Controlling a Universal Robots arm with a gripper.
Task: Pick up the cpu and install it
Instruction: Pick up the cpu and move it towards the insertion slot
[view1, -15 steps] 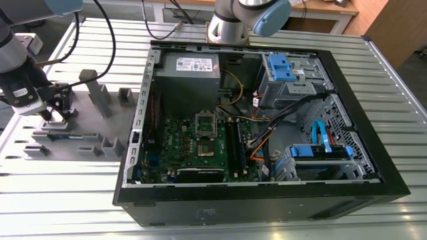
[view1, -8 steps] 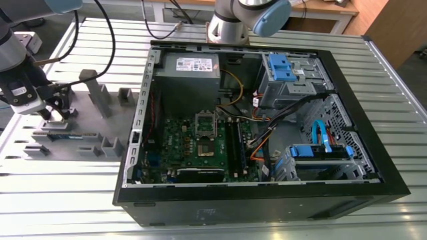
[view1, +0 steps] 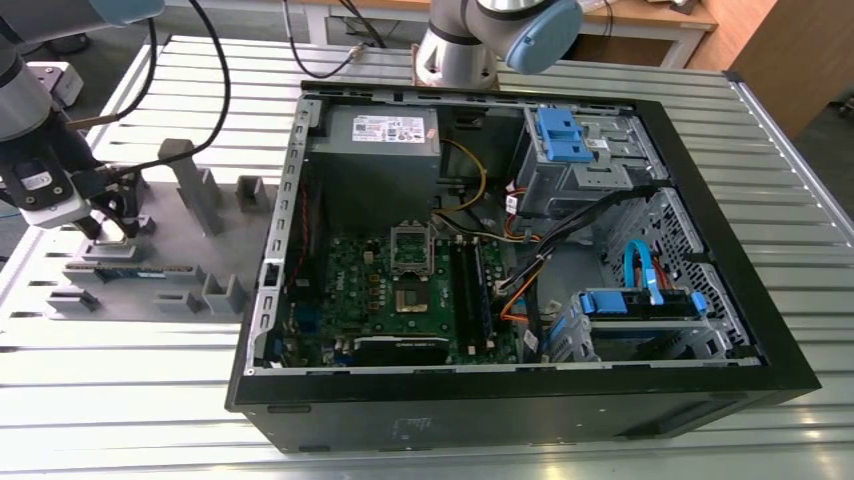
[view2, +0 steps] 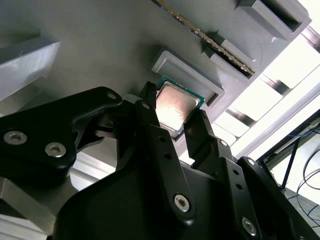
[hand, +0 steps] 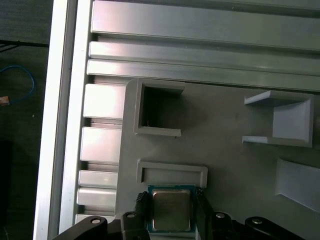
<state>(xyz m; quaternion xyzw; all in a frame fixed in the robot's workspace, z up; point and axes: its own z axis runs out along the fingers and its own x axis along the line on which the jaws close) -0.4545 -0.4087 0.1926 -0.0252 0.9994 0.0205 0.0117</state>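
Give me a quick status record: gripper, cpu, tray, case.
gripper: at the exterior view's left, low over the tray, straddling the cpu
cpu: silver top up, on the tray, beside a raised bracket
tray: grey, on the slatted table, next to the case
case: open, motherboard exposed, cpu not in it
grip: closed on the cpu
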